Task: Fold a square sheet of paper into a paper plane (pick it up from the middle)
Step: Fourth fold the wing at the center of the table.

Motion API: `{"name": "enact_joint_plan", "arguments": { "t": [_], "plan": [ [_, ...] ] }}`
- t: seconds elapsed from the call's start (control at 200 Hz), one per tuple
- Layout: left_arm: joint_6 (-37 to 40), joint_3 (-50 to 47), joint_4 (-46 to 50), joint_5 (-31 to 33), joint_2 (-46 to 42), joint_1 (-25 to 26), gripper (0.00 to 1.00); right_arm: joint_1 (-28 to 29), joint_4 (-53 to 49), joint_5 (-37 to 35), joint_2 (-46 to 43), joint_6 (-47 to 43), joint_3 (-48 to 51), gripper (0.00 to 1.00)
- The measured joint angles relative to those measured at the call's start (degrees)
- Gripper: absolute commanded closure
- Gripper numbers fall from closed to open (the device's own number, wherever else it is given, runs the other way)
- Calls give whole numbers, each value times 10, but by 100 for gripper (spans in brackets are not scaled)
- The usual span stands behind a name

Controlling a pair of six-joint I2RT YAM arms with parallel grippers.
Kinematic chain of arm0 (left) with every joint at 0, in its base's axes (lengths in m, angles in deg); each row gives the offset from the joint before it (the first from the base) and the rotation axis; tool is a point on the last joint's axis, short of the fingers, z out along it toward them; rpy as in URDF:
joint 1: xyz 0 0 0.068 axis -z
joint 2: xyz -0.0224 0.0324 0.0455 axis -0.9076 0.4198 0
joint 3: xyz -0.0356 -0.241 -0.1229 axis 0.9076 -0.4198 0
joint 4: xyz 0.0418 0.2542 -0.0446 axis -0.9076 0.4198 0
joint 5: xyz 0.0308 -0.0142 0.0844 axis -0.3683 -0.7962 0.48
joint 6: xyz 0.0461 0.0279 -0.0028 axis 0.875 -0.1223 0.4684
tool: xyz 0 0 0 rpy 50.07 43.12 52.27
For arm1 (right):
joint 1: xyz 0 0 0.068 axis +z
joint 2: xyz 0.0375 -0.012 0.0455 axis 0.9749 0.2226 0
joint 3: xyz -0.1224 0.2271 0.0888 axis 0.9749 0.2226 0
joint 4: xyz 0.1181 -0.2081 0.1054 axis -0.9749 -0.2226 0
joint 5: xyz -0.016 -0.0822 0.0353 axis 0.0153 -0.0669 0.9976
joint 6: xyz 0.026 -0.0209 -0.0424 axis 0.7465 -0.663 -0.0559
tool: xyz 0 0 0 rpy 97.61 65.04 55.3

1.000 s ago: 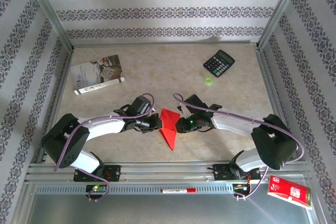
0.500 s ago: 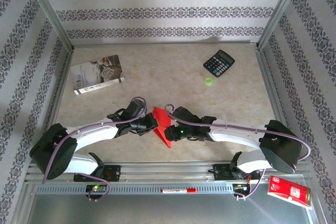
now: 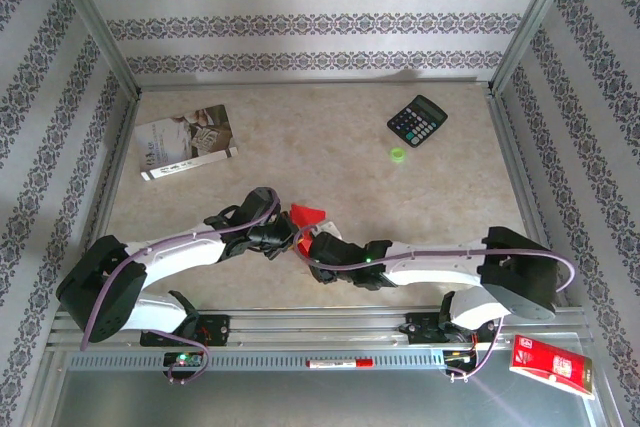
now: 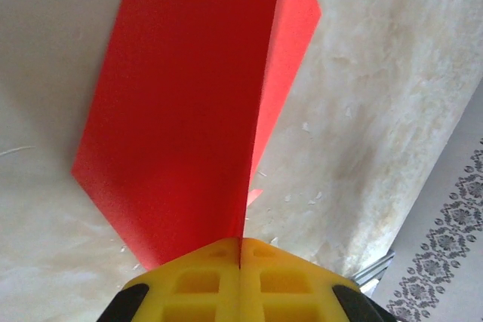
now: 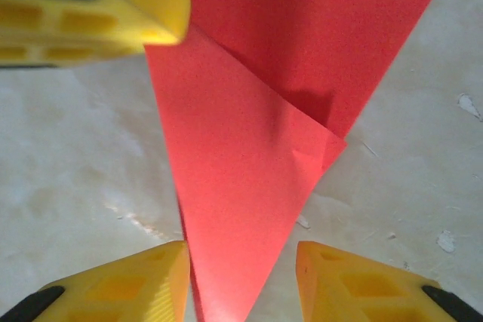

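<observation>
The table [image 3: 300, 137] has plenty of bare stone across its far half. All the action is crowded low and central, close to the near rail.

The right arm [image 3: 440, 262] has swung left over the last second, so its wrist now lies across the spot where the long red dart shape was showing. The left arm [image 3: 170, 247] has barely shifted.

The booklet [image 3: 187, 141] at far left, the calculator [image 3: 417, 120] at far right and the glossy packet [image 3: 552, 363] outside the near rail all sit well away.

The red paper [image 3: 306, 215] is partly folded, with one flap creased over a pointed panel [image 5: 241, 148], and from above only its far corner peeks out between the wrists.

The left gripper [image 4: 241, 243] is clenched on the paper's edge. The right gripper [image 5: 241, 262] has just loosened: its yellow fingers [image 5: 355, 277] stand apart either side of the point, with a gap on the right side. My guess is a crease was just pressed and the left alone carries the sheet.

A small green ring [image 3: 398, 154] lies near the calculator.
</observation>
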State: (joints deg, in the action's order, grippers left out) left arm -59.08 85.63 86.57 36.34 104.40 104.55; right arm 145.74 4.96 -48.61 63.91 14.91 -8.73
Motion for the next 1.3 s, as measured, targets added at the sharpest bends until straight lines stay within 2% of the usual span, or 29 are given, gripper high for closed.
{"name": "enact_joint_plan", "arguments": {
  "t": [0.235, 0.41, 0.669, 0.809, 1.009, 1.299],
  "plan": [
    [-4, 13, 0, -8, 2, 0, 100, 10, 0, -40, 25, 0, -17, 59],
    [-4, 13, 0, -10, 16, 0, 100, 10, 11, -43, 26, 0, -21, 57],
    [-31, 13, -12, -12, 22, 0, 100, 10, 31, -41, -37, 15, 21, 55],
    [-64, 3, -42, -15, 24, 0, 100, 12, 33, -42, -41, 15, 23, 55],
    [-98, -2, -71, -24, 46, 0, 100, 22, 24, -59, -10, 15, 11, 55],
    [-107, -3, -83, -36, 57, 0, 100, 22, -10, -101, 30, 12, -28, 59]
  ]
}}
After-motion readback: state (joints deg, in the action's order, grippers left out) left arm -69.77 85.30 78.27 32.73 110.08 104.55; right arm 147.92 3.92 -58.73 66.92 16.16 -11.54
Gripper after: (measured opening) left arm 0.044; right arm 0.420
